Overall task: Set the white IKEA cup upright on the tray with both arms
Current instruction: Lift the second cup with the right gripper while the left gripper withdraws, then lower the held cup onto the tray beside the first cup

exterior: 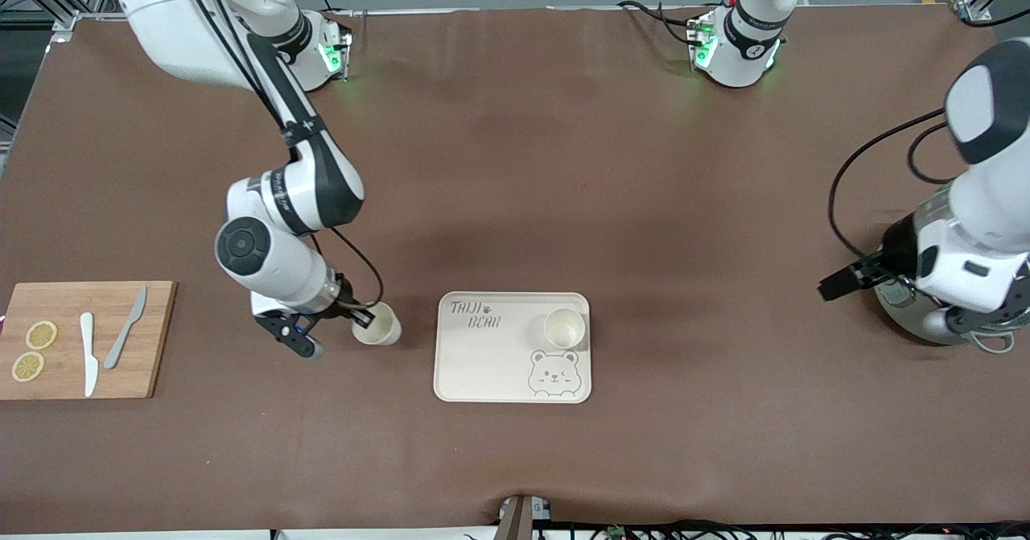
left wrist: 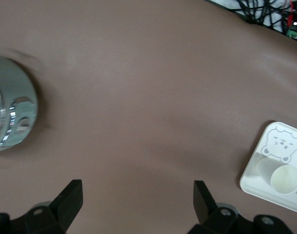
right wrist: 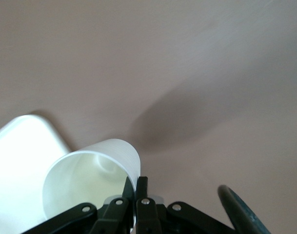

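Note:
A white cup (exterior: 376, 327) is held by its rim in my right gripper (exterior: 366, 313), slightly tilted, low over the brown table beside the cream bear tray (exterior: 483, 363), toward the right arm's end. In the right wrist view the fingers (right wrist: 143, 187) are shut on the cup's (right wrist: 89, 175) wall, with a corner of the tray (right wrist: 16, 156) close by. A second white cup (exterior: 564, 328) stands upright on the tray. My left gripper (exterior: 835, 286) is open and empty over bare table at the left arm's end. Its wrist view (left wrist: 137, 200) shows the tray (left wrist: 258, 178) and its cup (left wrist: 285, 178) farther off.
A wooden cutting board (exterior: 153, 339) with two lemon slices, a white knife (exterior: 88, 355) and a grey knife (exterior: 125, 327) lies at the right arm's end. A pale grey-green pot with a glass lid sits under the left arm and also shows in the left wrist view (left wrist: 11, 112).

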### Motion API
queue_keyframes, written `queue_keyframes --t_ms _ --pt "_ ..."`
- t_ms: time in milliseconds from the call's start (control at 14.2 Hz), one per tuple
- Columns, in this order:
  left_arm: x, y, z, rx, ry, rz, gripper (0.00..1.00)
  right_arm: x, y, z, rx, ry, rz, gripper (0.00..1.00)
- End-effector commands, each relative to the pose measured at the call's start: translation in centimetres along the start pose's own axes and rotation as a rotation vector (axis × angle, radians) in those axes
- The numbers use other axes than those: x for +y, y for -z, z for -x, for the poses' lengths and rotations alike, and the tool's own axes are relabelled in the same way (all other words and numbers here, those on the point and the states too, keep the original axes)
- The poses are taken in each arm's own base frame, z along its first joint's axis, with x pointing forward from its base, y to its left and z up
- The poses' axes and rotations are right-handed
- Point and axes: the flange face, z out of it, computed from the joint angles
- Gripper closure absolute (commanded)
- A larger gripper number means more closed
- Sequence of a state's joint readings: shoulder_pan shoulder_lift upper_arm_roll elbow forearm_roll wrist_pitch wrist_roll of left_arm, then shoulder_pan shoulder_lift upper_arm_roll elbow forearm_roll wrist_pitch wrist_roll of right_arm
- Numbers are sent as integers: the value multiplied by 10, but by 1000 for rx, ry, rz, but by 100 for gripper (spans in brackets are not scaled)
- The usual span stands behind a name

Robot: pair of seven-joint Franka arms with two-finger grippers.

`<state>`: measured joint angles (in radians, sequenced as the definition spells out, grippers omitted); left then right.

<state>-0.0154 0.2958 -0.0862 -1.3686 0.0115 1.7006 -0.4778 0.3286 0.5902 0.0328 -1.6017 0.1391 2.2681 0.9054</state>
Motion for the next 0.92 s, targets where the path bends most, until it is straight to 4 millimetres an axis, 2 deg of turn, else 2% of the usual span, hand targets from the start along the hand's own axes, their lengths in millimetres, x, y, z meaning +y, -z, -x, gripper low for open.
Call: queue_keyframes --t_ms 0,70,211,423,634,846 --pt "-15 27 17 10 3 -37 0 -40 -5 20 -33 -75 -40 100" --pt "-29 36 15 16 23 -38 0 -50 -8 32 -34 -88 -41 100" --pt "-53 57 14 42 45 -28 0 -60 -18 43 -42 -133 -37 100" --pt "-77 78 18 48 69 -34 0 -81 -42 70 -71 -195 11 100" --pt "-85 83 28 7 -10 -53 0 -90 -45 87 -74 -188 29 100" --pt "-87 100 38 19 -25 -51 0 -87 -56 85 -73 -192 42 100"
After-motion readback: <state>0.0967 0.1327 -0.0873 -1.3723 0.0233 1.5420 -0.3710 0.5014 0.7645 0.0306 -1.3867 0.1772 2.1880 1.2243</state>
